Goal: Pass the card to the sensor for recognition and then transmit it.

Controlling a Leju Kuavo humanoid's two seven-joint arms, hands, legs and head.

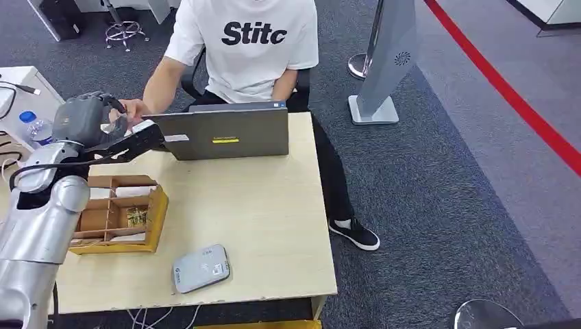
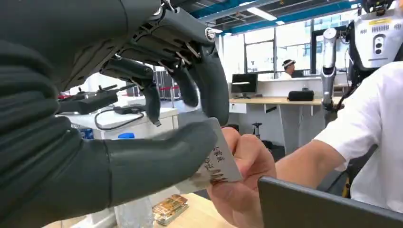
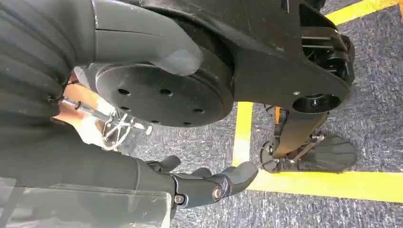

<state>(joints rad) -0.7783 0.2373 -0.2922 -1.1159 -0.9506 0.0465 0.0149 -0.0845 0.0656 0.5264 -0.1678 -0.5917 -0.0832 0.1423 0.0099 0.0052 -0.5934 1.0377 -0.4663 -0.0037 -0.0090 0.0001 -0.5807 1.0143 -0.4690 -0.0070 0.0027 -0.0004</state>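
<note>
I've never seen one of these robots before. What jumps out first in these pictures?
The robot's left hand, raised at the far left of the table, pinches a card that a seated person's hand also grasps, beside an open laptop. Nearer the robot, a yellow-edged divided box and a grey card sensor lie on the table.

The left hand (image 2: 157, 142) covers most of the card (image 2: 219, 166), whose dark print is too blurred to read (a person's hand (image 2: 247, 180) hides its far edge). The laptop (image 1: 226, 130) conceals the table's (image 1: 274, 226) far edge, and the sensor's (image 1: 201, 267) label is illegibly small.
</note>
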